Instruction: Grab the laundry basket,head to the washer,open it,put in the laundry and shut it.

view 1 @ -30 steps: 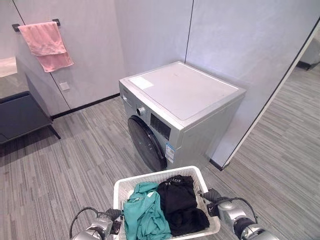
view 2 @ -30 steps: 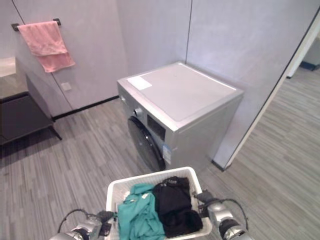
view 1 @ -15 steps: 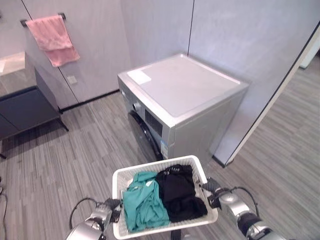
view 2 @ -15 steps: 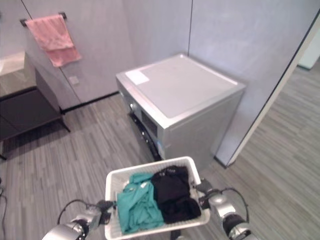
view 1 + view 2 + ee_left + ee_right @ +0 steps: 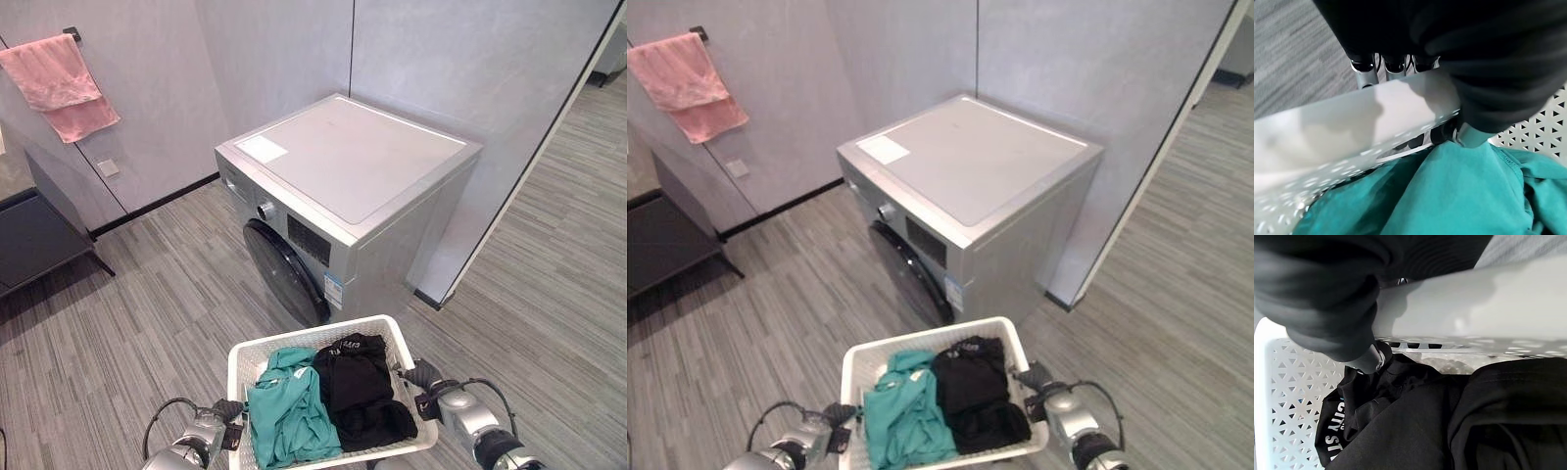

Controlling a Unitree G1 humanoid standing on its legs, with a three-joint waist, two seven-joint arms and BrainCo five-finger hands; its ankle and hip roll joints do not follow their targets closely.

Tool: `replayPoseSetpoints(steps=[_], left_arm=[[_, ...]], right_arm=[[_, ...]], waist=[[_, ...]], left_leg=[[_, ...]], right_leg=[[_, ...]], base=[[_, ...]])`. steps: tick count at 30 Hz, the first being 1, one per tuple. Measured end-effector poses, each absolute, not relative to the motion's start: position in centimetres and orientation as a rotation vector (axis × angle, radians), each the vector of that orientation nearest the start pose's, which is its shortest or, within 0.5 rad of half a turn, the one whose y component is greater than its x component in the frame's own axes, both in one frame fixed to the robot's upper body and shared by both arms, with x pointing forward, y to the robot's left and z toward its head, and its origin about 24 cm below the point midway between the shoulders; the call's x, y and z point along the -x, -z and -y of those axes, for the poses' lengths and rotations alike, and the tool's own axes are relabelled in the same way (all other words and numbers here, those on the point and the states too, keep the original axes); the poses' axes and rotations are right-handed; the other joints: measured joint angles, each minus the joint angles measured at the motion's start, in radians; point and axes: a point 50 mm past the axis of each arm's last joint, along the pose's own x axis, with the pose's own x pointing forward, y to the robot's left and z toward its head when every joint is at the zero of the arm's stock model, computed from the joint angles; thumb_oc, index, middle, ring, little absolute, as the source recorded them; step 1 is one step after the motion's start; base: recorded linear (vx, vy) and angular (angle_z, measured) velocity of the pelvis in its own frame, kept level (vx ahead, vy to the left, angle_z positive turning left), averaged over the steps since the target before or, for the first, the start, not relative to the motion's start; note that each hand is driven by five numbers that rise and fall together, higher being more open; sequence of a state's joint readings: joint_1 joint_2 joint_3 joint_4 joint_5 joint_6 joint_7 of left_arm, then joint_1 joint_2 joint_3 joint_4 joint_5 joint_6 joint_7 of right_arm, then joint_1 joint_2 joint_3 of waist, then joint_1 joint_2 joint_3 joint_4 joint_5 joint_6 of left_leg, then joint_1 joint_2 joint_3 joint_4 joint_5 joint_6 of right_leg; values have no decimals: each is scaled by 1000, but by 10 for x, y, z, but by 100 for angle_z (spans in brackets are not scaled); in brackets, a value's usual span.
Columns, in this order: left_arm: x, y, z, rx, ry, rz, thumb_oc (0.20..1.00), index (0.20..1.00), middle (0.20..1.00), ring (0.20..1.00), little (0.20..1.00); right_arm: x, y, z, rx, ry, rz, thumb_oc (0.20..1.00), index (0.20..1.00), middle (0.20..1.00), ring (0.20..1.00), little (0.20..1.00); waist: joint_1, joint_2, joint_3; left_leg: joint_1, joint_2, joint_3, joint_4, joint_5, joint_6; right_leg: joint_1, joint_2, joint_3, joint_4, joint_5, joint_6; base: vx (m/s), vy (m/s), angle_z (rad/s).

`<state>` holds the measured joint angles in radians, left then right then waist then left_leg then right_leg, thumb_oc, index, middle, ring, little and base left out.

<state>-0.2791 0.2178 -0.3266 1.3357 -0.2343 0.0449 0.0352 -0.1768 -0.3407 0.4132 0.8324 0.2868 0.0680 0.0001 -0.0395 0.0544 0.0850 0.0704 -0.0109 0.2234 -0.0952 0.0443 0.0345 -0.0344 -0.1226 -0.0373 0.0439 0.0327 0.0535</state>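
Observation:
I carry a white perforated laundry basket [image 5: 245, 358] low in front of me. A teal garment [image 5: 286, 413] lies in its left half and a black garment [image 5: 361, 392] in its right half. My left hand [image 5: 227, 432] is shut on the basket's left rim [image 5: 1352, 127], fingers under it and thumb over. On the opposite side my right hand [image 5: 424, 380] is shut on the right rim [image 5: 1484, 303]. Just beyond the basket stands the silver washer [image 5: 353, 166], its dark round door [image 5: 284, 276] closed and turned toward the left front.
A pink towel [image 5: 59, 86] hangs on a wall rail at the far left. Below it is a dark cabinet [image 5: 34, 233]. Grey wall panels stand behind and right of the washer, with striped grey floor [image 5: 147, 304] to the left and right.
The whole picture has shifted, so the camera moved; the washer door now faces me more fully. Both hands keep hold of the basket.

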Motion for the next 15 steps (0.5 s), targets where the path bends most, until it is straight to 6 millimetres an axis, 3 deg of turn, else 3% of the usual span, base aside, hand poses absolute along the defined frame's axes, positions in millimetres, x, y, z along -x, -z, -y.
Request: replayPoseSetpoints(steps=[3,4,7,8,9,10,12,14,15], left_arm=[[-172,141,-220,-275,-41,-1120,200,200,200,200,200],[-172,139,-224,-249,-68,-1101,200,200,200,200,200],[-172,137,-227,-225,-76,-1044,200,200,200,200,200],[-172,136,-227,-212,-75,-1033,200,200,200,200,200],[-172,136,-227,-211,-78,-1035,200,200,200,200,200],[-171,136,-230,-213,-84,-1036,200,200,200,200,200],[-167,136,-231,-201,-91,-1033,200,200,200,200,200],[-169,134,-236,-210,-96,-1022,200,200,200,200,200],[-174,132,-236,-211,-88,-1014,200,200,200,200,200]], right_arm=[[-216,102,192,264,-155,-793,200,200,200,200,200],[-220,97,188,266,-169,-762,200,200,200,200,200],[-227,85,189,288,-189,-699,200,200,200,200,200],[-226,84,188,288,-194,-688,200,200,200,200,200],[-223,84,188,282,-195,-689,200,200,200,200,200],[-223,84,187,284,-200,-688,200,200,200,200,200],[-225,82,184,291,-215,-674,200,200,200,200,200],[-231,76,181,319,-245,-646,200,200,200,200,200],[-231,74,179,338,-262,-642,200,200,200,200,200]], waist=[[10,-8,-2],[39,-10,2],[28,-30,12],[24,-34,20],[11,-51,17],[18,-68,23],[29,-68,21],[29,-70,26],[11,-61,35]], left_leg=[[13,-20,9,0,-13,18],[17,-21,38,0,-22,23],[26,-15,28,0,-25,24],[32,-11,7,0,-26,24],[29,-14,-9,-2,-28,22],[31,-22,-12,-6,-30,21],[12,-8,-20,-2,-31,10],[-13,0,-33,2,-13,2],[-40,2,-81,33,-8,-5]], right_leg=[[1,-26,0,9,-3,31],[-28,-16,-16,49,15,67],[-37,-7,-23,96,-3,63],[-47,8,29,120,-57,64],[-49,22,66,122,-71,60],[-58,16,51,119,-68,50],[-49,11,-1,47,-27,54],[-41,25,2,19,5,56],[-6,28,-3,-28,27,40]], base=[[63,136,-16],[54,123,-46],[87,58,-9],[76,-14,50],[66,-66,45],[63,-90,29],[59,-93,-2],[38,-84,29],[63,-128,88]])
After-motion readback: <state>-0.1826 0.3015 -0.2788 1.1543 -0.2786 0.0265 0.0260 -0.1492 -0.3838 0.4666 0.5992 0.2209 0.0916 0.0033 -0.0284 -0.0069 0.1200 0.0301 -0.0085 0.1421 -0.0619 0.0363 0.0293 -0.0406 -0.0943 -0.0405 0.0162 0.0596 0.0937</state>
